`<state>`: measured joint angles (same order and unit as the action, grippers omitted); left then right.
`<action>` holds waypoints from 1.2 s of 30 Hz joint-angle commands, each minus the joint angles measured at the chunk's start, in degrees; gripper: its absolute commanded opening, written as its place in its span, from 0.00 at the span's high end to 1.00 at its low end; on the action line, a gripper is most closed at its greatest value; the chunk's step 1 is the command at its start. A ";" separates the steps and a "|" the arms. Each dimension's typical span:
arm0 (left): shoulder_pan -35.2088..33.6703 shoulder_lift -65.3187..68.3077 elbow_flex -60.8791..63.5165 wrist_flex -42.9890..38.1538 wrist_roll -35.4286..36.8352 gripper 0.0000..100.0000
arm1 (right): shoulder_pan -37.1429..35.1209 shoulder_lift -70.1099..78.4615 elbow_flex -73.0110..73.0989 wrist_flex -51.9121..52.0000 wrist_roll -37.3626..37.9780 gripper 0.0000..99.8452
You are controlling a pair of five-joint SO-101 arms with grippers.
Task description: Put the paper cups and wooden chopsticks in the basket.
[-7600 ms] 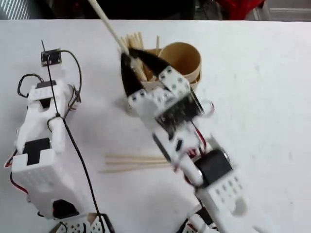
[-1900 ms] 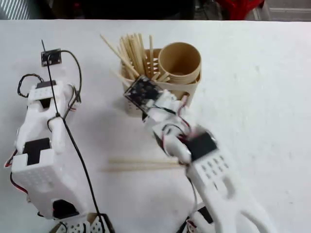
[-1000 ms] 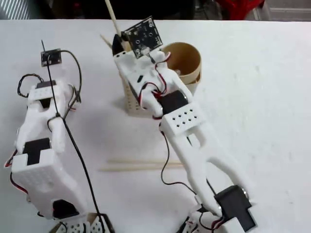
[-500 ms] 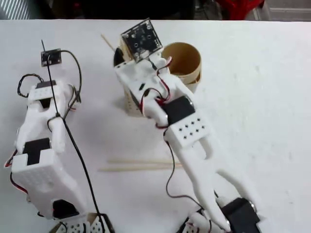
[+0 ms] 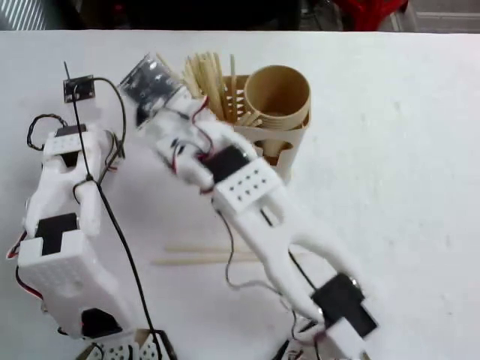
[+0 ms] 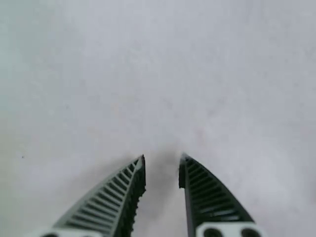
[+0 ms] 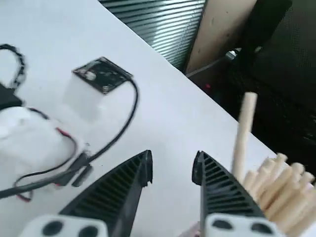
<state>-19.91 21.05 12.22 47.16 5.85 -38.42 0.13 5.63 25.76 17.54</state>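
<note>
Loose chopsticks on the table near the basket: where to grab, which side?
Grip the loose chopsticks near mid-length, from straight above, jaws across their length. They lie flat, side by side on the table, so one pinch likely catches both.

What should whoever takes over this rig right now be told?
Left tool: open, empty, over the bare table.
Right tool: open, empty, up beside the tops of the bundled chopsticks.
Done: the paper cups sit stacked in the basket, and the bundled chopsticks stand in it beside them.
Left: two loose chopsticks lie side by side on the table between the arms; they need to go into the basket.
</note>
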 commanded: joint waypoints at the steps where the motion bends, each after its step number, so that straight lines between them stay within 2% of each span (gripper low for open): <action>1: 1.01 -0.31 -2.02 -1.14 -0.70 0.87 | 4.97 0.57 -7.65 -1.01 0.62 0.85; 5: 1.01 -0.31 -2.02 -1.14 -0.70 0.87 | 5.49 -2.86 -8.26 3.56 0.62 0.86; 12: 1.01 -0.31 -2.02 -1.14 -0.70 0.87 | 0.31 -9.71 -5.98 10.68 0.97 0.86; 16: 1.01 -0.31 -2.02 -1.14 -0.70 0.87 | -2.59 -15.16 -5.63 21.58 0.97 0.86; 23: 1.01 -0.31 -2.02 -1.14 -0.70 0.87 | -3.30 -30.37 -5.54 43.74 1.76 0.85; 29: 1.01 -0.31 -2.02 -1.14 -0.70 0.87 | -6.55 -34.51 -0.18 58.68 12.31 0.85; 32: 1.01 -0.31 -2.02 -1.14 -0.70 0.87 | -8.31 -34.59 12.66 57.10 16.70 0.85; 36: 1.01 -0.31 -2.02 -1.14 -0.70 0.87 | -9.80 -34.24 34.64 40.66 19.25 0.85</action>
<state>-19.91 21.05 12.22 47.16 5.85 -47.65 -33.01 26.46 77.01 34.95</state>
